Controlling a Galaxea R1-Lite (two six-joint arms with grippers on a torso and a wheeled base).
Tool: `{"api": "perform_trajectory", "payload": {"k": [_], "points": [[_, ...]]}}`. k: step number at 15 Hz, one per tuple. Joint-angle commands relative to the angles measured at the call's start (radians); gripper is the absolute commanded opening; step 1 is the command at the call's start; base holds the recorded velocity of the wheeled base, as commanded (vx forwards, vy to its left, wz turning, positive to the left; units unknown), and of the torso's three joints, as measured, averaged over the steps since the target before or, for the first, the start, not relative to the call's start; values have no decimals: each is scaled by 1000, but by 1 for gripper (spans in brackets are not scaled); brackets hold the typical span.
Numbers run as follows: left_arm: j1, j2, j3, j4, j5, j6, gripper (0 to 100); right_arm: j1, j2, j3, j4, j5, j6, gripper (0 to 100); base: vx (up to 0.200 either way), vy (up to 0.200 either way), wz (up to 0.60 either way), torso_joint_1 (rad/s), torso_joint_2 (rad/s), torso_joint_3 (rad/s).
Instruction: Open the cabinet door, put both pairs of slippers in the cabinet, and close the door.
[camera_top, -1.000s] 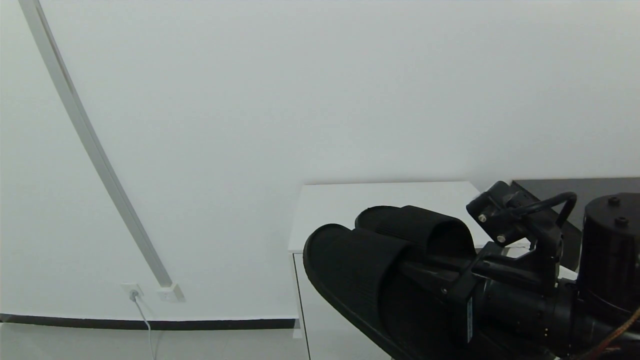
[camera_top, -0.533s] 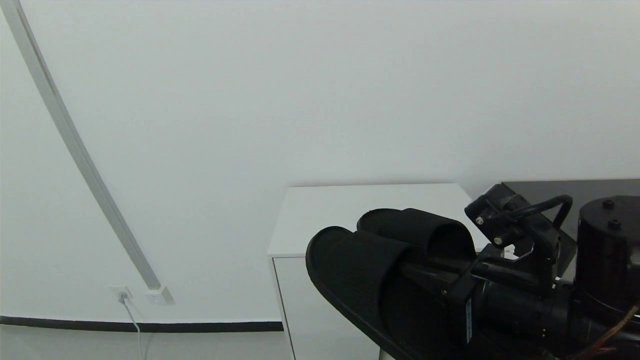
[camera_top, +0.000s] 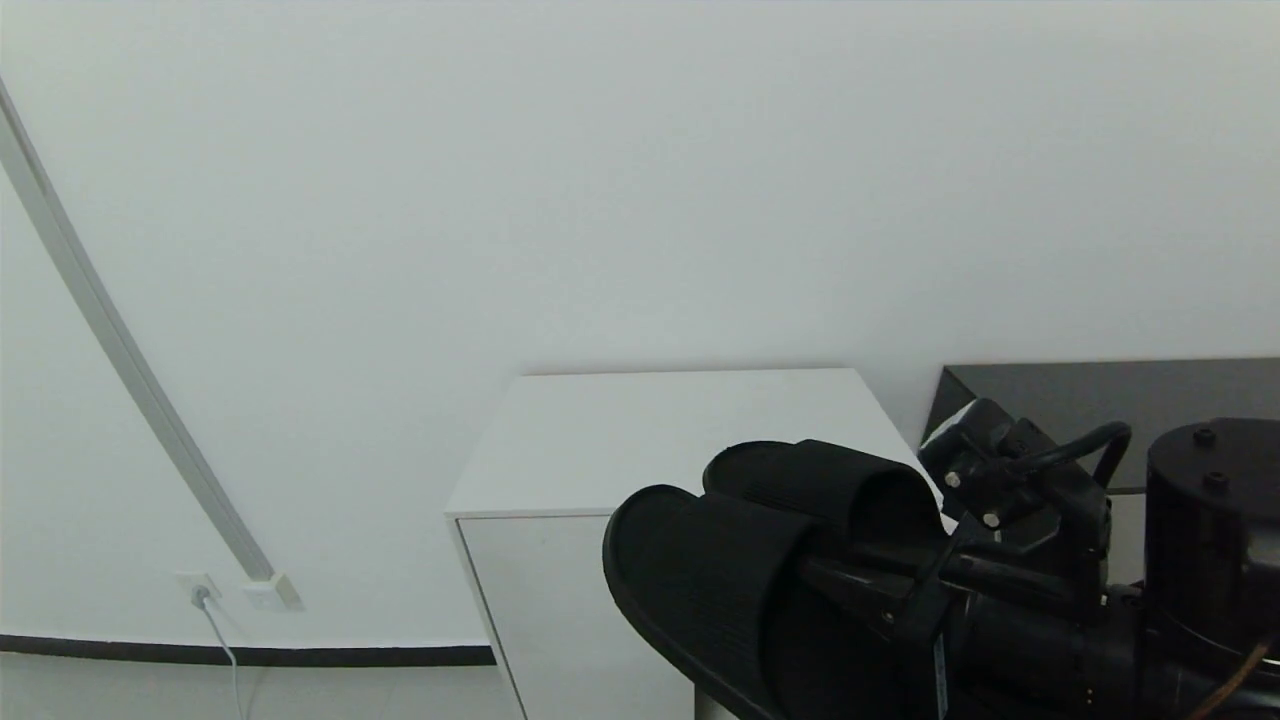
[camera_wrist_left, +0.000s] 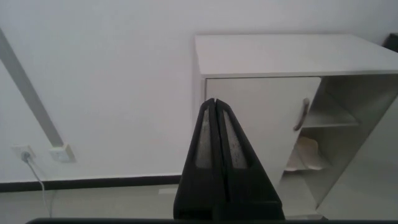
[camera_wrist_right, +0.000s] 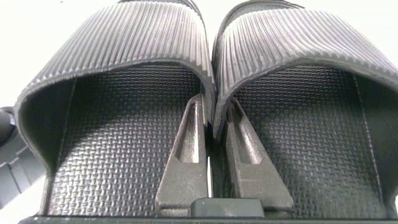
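Black right arm (camera_top: 1040, 620) carries silver screws (camera_top: 952, 480), a looped cable (camera_top: 1075, 440), tapered fingers (camera_wrist_right: 183, 155).

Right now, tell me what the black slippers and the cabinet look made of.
The black slippers look like matte rubber or foam: ribbed straps, diamond-textured footbeds. The cabinet is probably laminated board: smooth, white, flat panels.

A plain white painted wall (camera_top: 600, 180) fills the background. A long pale grey cable conduit strip (camera_top: 120, 350) slants down across it and ends at a small white junction box (camera_top: 272, 593). Just beside the box sits a white wall socket (camera_top: 197, 585), from which a thin white cable (camera_top: 225, 655) hangs down across a black skirting strip (camera_top: 300, 655) toward the pale grey floor (camera_top: 350, 695). On the right, a dark grey flat slab (camera_top: 1100, 385) meets the wall.
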Motion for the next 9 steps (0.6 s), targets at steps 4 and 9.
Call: {"api": "perform_trajectory", "payload": {"k": [4,9], "points": [[0,1,0,0,0,-4,0,2,0,4,0,0,0,0,0,-100,0,5,1,2],[0,1,-1,0,0,-4,0,2,0,13,0,0,-8,0,0,0,0,0,0,0]]}}
